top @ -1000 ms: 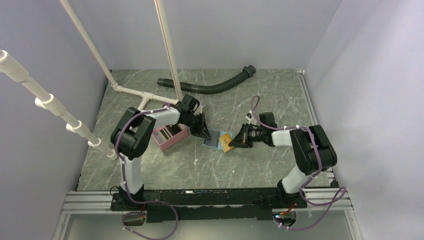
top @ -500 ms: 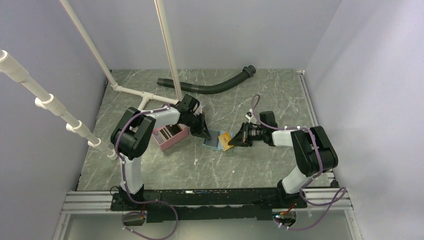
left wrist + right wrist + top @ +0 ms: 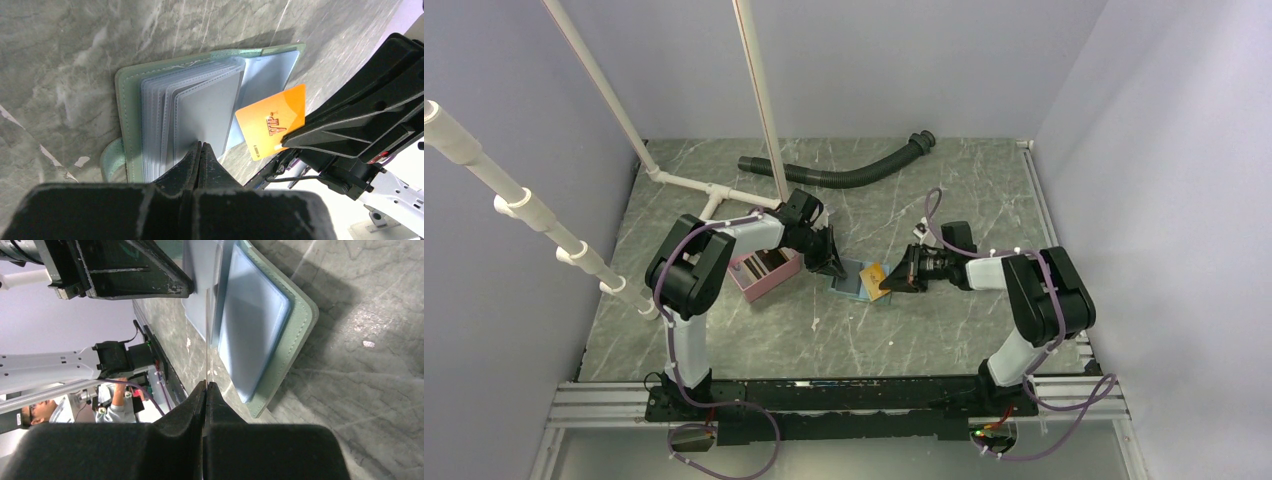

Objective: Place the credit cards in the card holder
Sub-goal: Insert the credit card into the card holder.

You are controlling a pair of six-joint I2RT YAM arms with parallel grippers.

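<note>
Jaws of the right gripper (image 3: 206, 385) are pinching 1 orange credit card (image 3: 272, 125) by its edge. Jaws of the left gripper (image 3: 200, 150) are pressed together, their tips bearing on the clear sleeves of the card holder (image 3: 210, 100). The card is hanging at the holder's right side, not yet in a pocket. Likely faults: the card's corner riding over the sleeve mouth, or the holder sliding on the table (image 3: 874, 330) under the push. The open holder is showing no card inside. The pink box (image 3: 764, 275), just left, is holding something dark and unidentifiable.
</note>
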